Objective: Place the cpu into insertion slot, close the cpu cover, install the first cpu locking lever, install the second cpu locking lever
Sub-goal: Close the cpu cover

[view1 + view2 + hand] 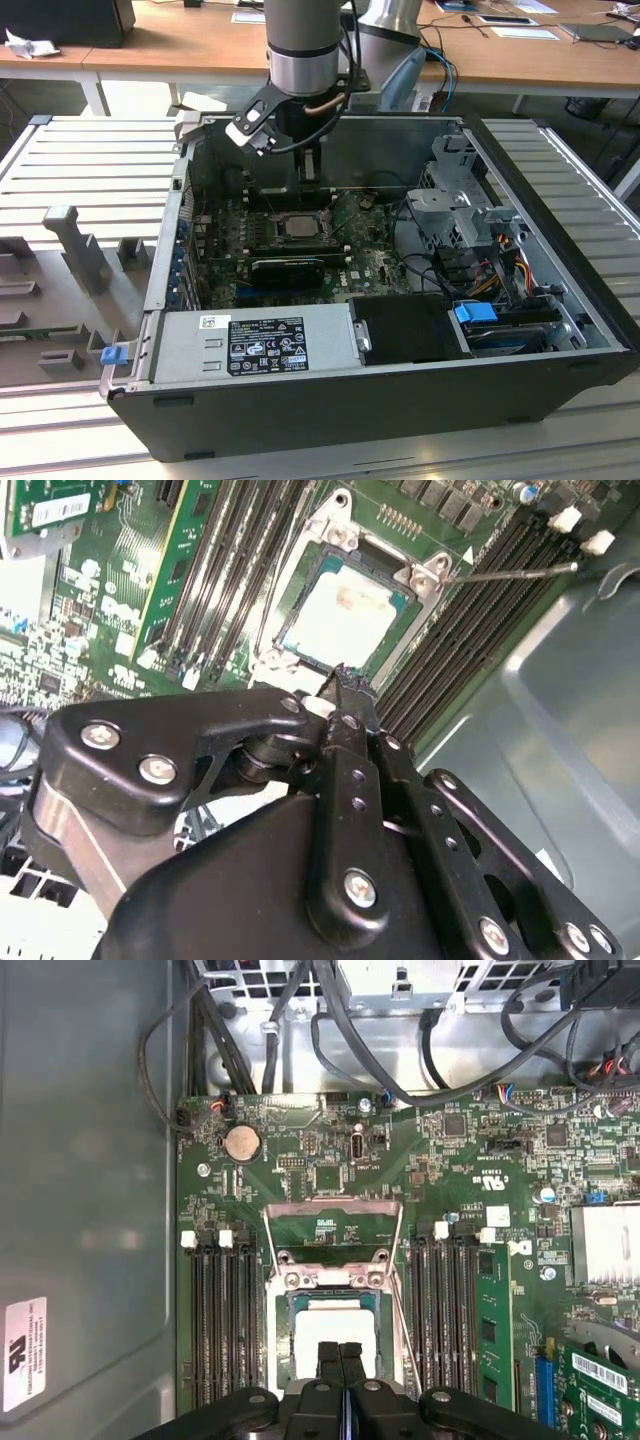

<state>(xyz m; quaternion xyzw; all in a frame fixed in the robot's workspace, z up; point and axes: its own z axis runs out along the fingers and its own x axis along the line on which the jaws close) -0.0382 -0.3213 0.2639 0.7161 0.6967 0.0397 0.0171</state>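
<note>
Already seated: cpu [335, 1322] in the insertion slot [284, 1340]
cpu cover [333, 1206]: swung up, open
gripper [340, 1348]: fingers pressed together, empty, just over the cpu

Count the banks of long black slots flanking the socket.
2. In the first wrist view, the first bank runs along one side of the socket, the second bank along the opposite side. The gripper covers board nearby, so more may be hidden.

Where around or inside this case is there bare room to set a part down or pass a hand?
Free: the slatted table on the exterior view's right of the case; the bare case panel beside the memory slots. Crowded: the insertion slot under the claw, and the cabled drive cage.
</note>
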